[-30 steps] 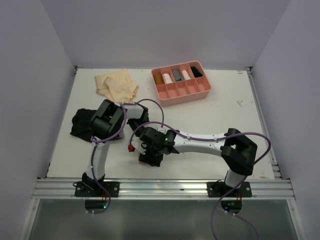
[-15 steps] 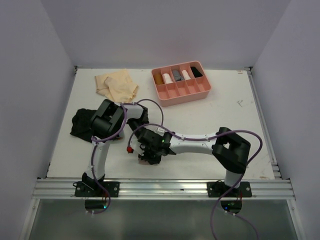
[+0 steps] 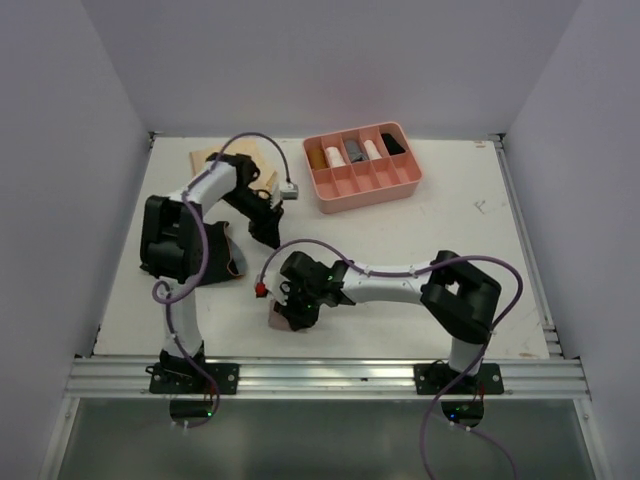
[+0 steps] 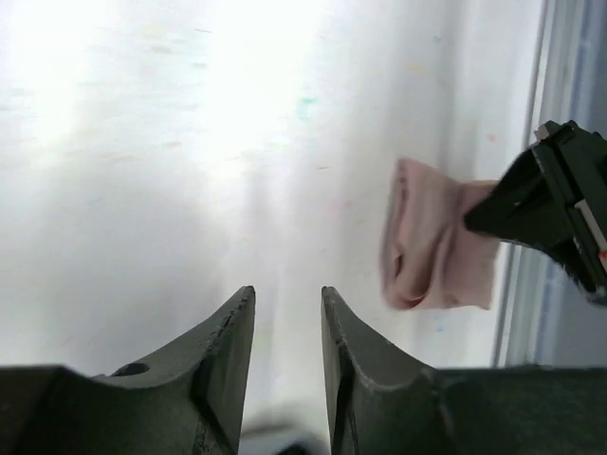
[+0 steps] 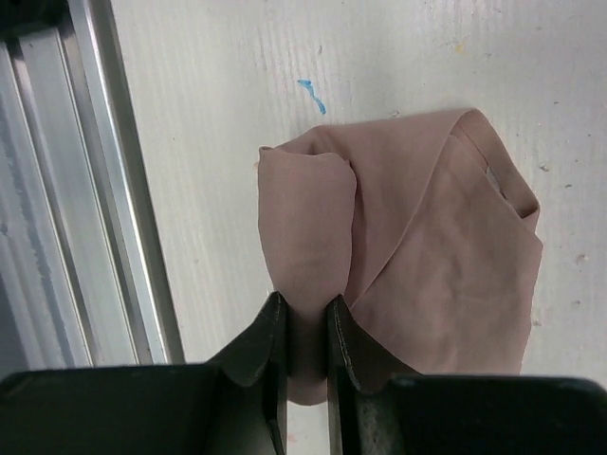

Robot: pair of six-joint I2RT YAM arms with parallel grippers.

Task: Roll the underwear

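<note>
We see the right gripper [image 5: 303, 318] pinched tight on a folded edge of the dusty pink underwear [image 5: 436, 256]. The rest of the cloth is bunched on the table [image 5: 209, 114] just ahead of its fingers, beside the metal rail [image 5: 104, 190]. Our left gripper [image 4: 285, 308] hangs over bare table, jaws narrowly apart and holding nothing. The pink cloth sits ahead and to its right, and the tan underwear [image 3: 203, 160] lies behind it.

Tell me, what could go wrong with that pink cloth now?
The right gripper pinches only one fold of the pink underwear, so the loose bundle may unroll when moved. It lies near the metal rail, where cloth could snag. The left gripper hangs open, apart, holding nothing down.
</note>
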